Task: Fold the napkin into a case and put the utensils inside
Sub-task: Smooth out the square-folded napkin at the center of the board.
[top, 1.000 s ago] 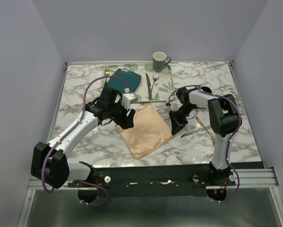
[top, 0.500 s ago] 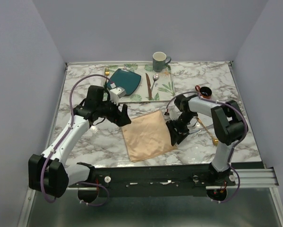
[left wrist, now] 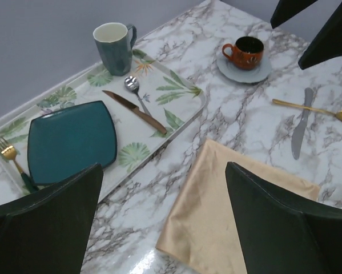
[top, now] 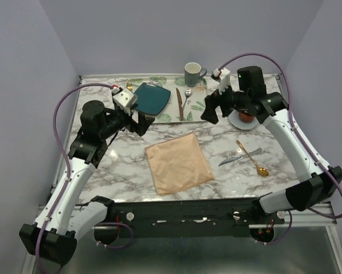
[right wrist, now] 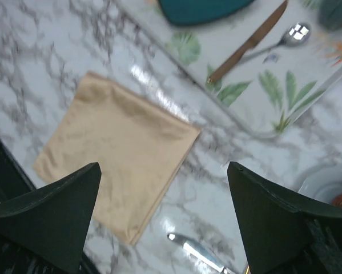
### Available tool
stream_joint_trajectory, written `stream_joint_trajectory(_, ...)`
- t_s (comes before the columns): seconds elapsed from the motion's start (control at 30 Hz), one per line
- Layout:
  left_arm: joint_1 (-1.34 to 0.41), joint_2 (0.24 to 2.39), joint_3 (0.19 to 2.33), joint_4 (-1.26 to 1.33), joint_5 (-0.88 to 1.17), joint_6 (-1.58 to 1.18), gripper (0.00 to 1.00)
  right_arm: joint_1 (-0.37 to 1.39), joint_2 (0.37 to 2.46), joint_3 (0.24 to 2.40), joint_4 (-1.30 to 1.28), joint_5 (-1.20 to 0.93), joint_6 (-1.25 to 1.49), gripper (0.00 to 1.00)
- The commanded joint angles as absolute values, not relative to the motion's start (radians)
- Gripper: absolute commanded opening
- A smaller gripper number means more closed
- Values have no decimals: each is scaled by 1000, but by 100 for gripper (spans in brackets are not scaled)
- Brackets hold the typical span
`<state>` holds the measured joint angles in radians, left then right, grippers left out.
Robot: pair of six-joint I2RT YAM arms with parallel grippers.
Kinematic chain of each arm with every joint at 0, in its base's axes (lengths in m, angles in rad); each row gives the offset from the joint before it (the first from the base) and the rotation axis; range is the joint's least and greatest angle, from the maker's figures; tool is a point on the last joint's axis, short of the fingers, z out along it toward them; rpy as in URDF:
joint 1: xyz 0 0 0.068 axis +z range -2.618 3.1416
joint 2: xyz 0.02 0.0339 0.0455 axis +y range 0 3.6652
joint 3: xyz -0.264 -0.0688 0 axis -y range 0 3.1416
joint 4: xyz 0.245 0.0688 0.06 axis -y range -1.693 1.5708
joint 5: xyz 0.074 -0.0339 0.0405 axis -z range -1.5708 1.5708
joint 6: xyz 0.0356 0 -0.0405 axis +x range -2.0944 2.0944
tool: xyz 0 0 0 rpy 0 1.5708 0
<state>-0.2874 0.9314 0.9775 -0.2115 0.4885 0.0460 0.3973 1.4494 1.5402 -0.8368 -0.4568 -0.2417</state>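
Napkin [top: 178, 162]: lies flat on the marble at 6 o'clock from table ctr, turned a bit off square, nothing on it. It sits in the open gap btwn both arms, so either can reach an edge to fold.
Fold state: R-wrist view hints at a doubled edge on one side; can't tell if that's a fold or a hem. No case shape yet, I'd say.
Gold spoon [top: 256, 164]: at 3 o'clock of napkin and apart from it, crossing the silver knife [top: 230, 161]. Both lie on the R arm's side, prob. for a later pick-up.
L gripper [left wrist: 163, 170]: jaws spread wide, holding nothing. It hangs high at 10 o'clock of napkin, by the tray edge.
R gripper [right wrist: 163, 165]: also released and empty, up at 1–2 o'clock of napkin, near cup & saucer [left wrist: 249, 50].
Why high: prob. gives the R wrist cam a look at most of the cloth before a grasp.
Tray [top: 200, 106]: at 12 o'clock of napkin, w/ teal plate [top: 149, 98], brown-handled knife [top: 180, 104] and mug [top: 192, 73]. Not task items, so leave alone.
Next (guess): pinch a napkin edge or corner. Thin cloth on slick marble needs a low, shallow approach.
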Motion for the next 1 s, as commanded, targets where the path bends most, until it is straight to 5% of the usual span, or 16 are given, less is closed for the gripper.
stream_joint_trajectory(0.0,-281,1037,948,-78,604,-147,99,396,1474,1591,-444,-391,-81,100)
stream_joint_trajectory(0.4,-293,1416,744,380,770,-794,99,394,1940,1813,-943,-1139,-172,100)
stream_joint_trajectory(0.97,-314,1686,611,738,756,-1167,99,405,2143,1644,-614,-1161,250,100)
